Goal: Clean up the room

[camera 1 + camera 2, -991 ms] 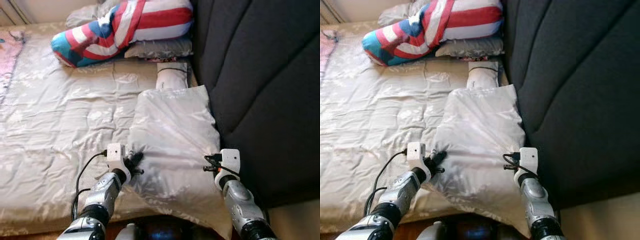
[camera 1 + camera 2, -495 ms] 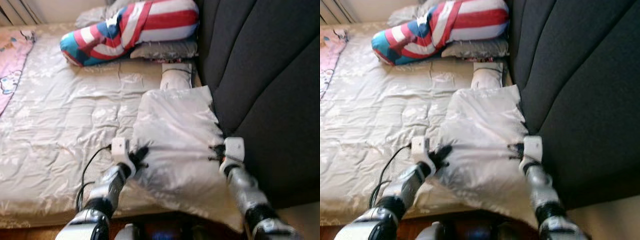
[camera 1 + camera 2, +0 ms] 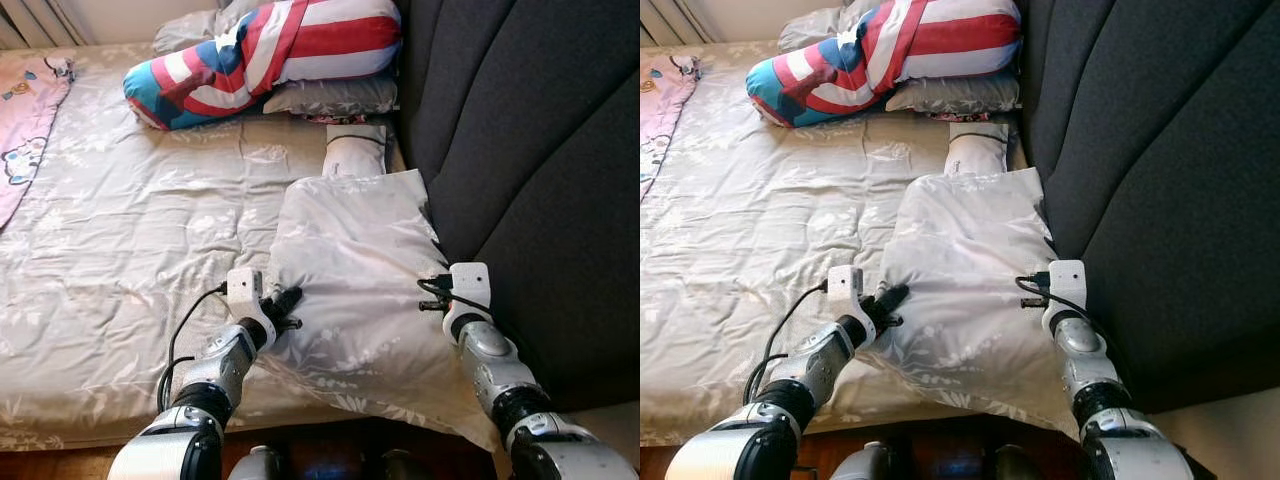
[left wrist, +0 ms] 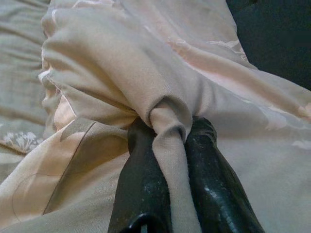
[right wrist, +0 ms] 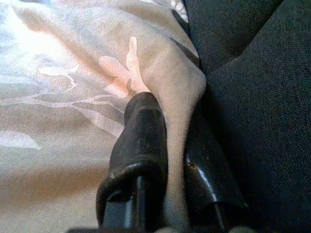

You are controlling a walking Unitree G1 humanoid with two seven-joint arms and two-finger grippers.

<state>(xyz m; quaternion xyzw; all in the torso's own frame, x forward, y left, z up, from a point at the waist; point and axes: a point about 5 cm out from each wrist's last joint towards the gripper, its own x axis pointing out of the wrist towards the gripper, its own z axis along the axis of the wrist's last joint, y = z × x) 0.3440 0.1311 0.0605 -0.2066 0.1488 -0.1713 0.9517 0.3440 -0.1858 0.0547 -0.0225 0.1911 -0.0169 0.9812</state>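
A beige floral pillow point(image 3: 355, 260) lies on the bed's near right part, against the dark headboard point(image 3: 520, 150). My left gripper point(image 3: 285, 305) is shut on the pillow's left edge; the left wrist view has a fold of the pillow's cloth point(image 4: 167, 126) pinched between the black fingers point(image 4: 143, 184). My right gripper point(image 3: 432, 296) is shut on the pillow's right edge beside the headboard, with a pillow fold point(image 5: 180, 111) clamped between its fingers point(image 5: 141, 141).
The bed carries a beige floral cover point(image 3: 130, 230). A stars-and-stripes cushion point(image 3: 270, 50) rests on grey pillows point(image 3: 330, 97) at the far end, with a small white pillow point(image 3: 355, 153) below them. A pink blanket point(image 3: 25, 130) lies at the far left. Wooden floor point(image 3: 60, 465) borders the bed's near edge.
The camera has shifted, bringing more of the pink blanket into view at left. Both grippers keep their hold on the pillow's edges, and the pillow lies slightly flatter.
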